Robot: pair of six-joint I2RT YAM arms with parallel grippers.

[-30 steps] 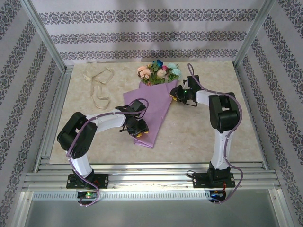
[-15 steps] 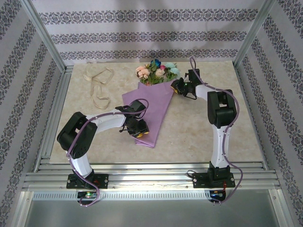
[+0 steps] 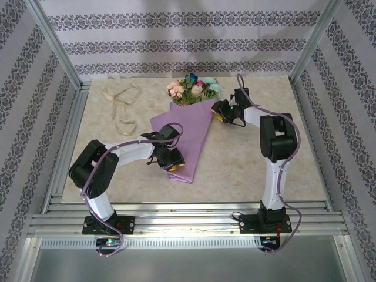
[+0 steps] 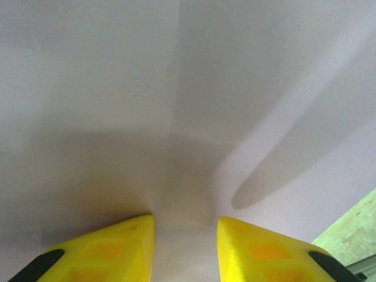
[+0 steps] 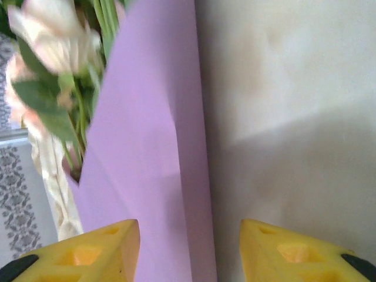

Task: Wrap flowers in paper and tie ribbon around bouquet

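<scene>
Marbled beige table (image 3: 247, 164) carries the bouquet (image 3: 188, 138) at its middle, long axis roughly 6 to 12 o'clock, blooms (image 3: 194, 89) pointing toward 12–1, the left pincer (image 3: 170, 161) straddling the narrow near end, grip impossible to tell, the right pincer (image 3: 220, 111) spread at the paper's 2 o'clock edge
</scene>
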